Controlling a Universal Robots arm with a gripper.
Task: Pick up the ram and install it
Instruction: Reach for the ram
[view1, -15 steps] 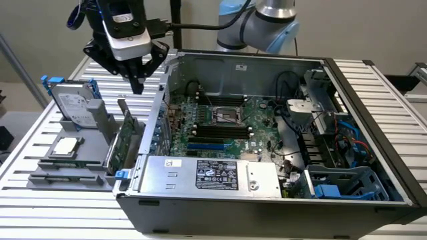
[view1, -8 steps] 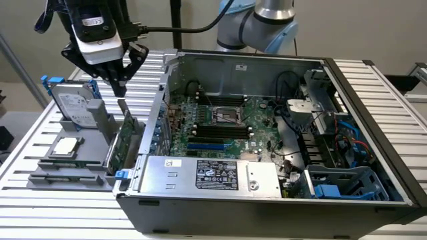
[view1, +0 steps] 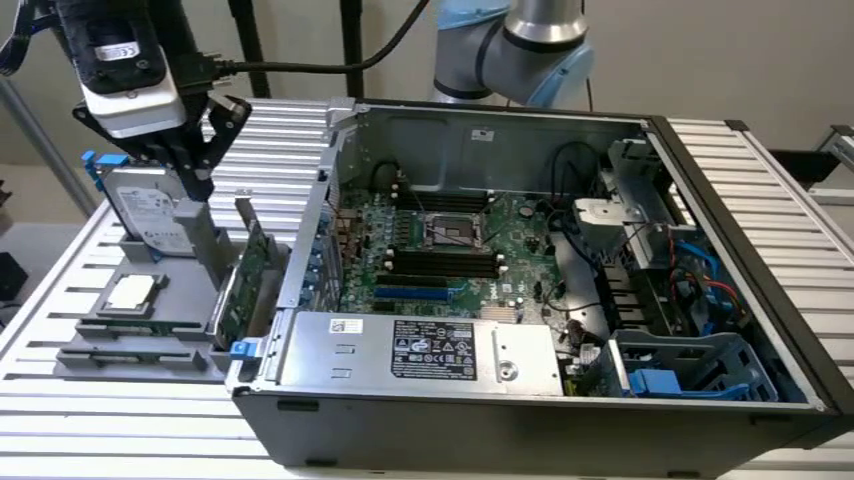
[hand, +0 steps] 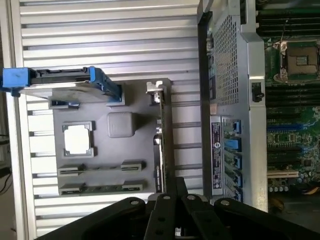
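Observation:
The ram (view1: 144, 328) (hand: 102, 188) is a thin green stick standing on edge in a slot of the grey holder tray (view1: 187, 300) (hand: 135, 150), at the exterior view's left, outside the computer case. My gripper (view1: 195, 188) (hand: 172, 189) hangs above the tray's back part, near the hard drive (view1: 147, 215) (hand: 65, 82). It is well above the ram, its fingers drawn together with nothing between them. Black memory slots (view1: 434, 262) lie empty on the motherboard inside the open case.
The tray also carries a square silver processor (view1: 131, 292) (hand: 78, 138) and an upright green expansion card (view1: 240, 280) (hand: 162, 145) beside the case wall (view1: 314, 230). The case holds a power supply (view1: 427, 345), cables and a blue drive cage (view1: 681, 365). The table is slatted metal.

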